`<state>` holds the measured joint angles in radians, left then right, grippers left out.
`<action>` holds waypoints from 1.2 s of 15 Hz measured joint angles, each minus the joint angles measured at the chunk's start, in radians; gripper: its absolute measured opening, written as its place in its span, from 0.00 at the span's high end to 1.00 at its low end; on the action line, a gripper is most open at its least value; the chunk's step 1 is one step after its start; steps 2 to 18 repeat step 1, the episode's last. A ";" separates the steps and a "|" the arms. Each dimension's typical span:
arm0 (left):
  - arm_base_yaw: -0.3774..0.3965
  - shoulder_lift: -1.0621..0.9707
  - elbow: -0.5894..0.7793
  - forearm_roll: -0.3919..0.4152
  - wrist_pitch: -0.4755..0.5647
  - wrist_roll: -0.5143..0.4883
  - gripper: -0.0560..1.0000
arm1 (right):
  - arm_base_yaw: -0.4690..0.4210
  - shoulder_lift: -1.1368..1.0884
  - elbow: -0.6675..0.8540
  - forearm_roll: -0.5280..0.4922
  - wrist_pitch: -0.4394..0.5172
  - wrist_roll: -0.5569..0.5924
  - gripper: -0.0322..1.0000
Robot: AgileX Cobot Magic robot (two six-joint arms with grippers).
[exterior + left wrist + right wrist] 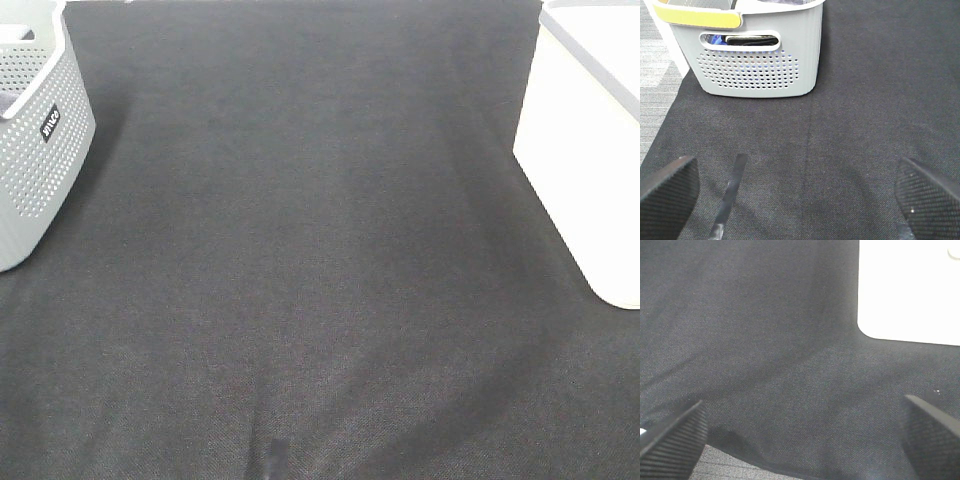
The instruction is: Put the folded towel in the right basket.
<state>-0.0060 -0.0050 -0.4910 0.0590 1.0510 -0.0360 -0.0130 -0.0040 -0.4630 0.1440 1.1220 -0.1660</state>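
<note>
Both grippers, left (797, 192) and right (802, 435), are hanging high over the cloth (320, 250) with fingers wide and empty. You are finding no loose towel on the cloth, so search before reaching. Dark fabric is showing inside the left basket (760, 70) at the far-left corner; the right basket (585, 150) is standing at the far-right edge, path unobstructed.

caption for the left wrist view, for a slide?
Open left gripper hovering over black cloth, facing a perforated grey basket.
</note>
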 joint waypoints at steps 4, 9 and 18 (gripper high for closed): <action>0.000 0.000 0.000 0.000 0.000 0.000 0.01 | 0.000 0.000 0.000 0.000 0.000 0.000 0.02; 0.000 0.000 0.000 0.000 0.000 0.000 0.01 | 0.000 0.000 0.000 0.000 0.000 0.000 0.02; 0.000 0.000 0.000 0.000 0.000 0.000 0.01 | 0.000 0.000 0.000 0.000 0.000 0.000 0.02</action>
